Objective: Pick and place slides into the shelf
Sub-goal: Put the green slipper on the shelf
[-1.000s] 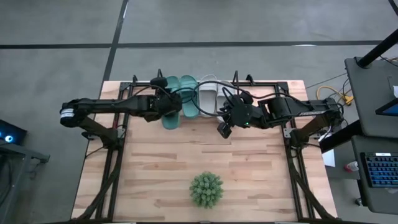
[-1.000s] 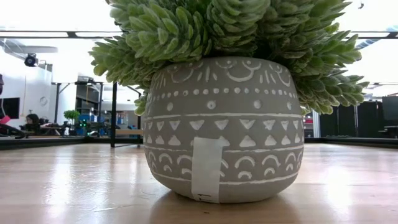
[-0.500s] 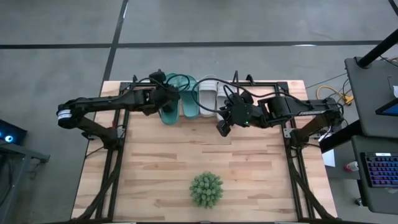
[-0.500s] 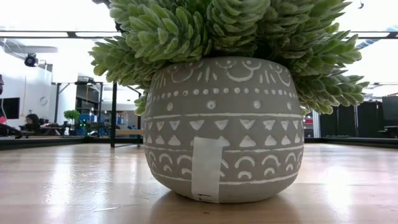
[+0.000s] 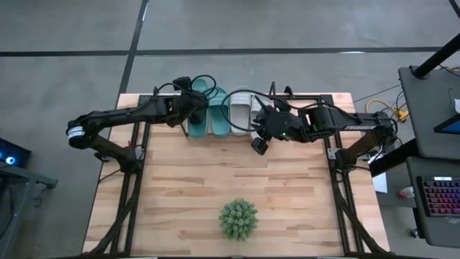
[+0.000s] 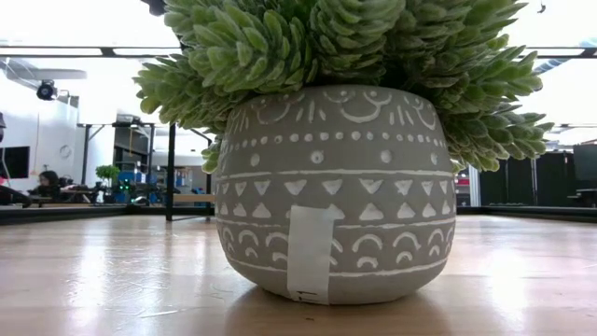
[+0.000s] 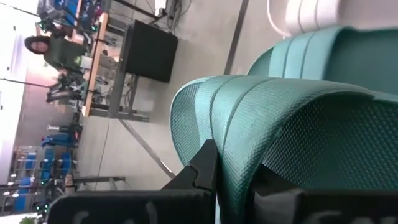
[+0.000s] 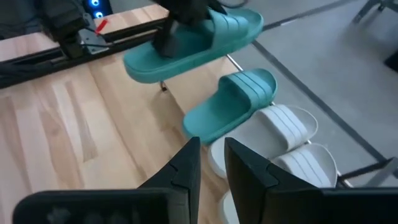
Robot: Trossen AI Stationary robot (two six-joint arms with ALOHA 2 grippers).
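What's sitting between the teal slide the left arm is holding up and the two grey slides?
The other teal slide, resting on the shelf, seen in the right wrist view.

You have a light wooden plank table (image 5: 187,194) under everything, with a black frame (image 5: 134,194) running along both sides. At the far edge sits the wire shelf (image 5: 248,97); on it rest one teal slide (image 5: 218,115) and, just beside it, two pale grey slides (image 5: 242,113), side by side. Near the front edge, well apart from the shelf, stands a grey patterned pot (image 6: 336,191) holding the spiky green plant (image 5: 238,219).
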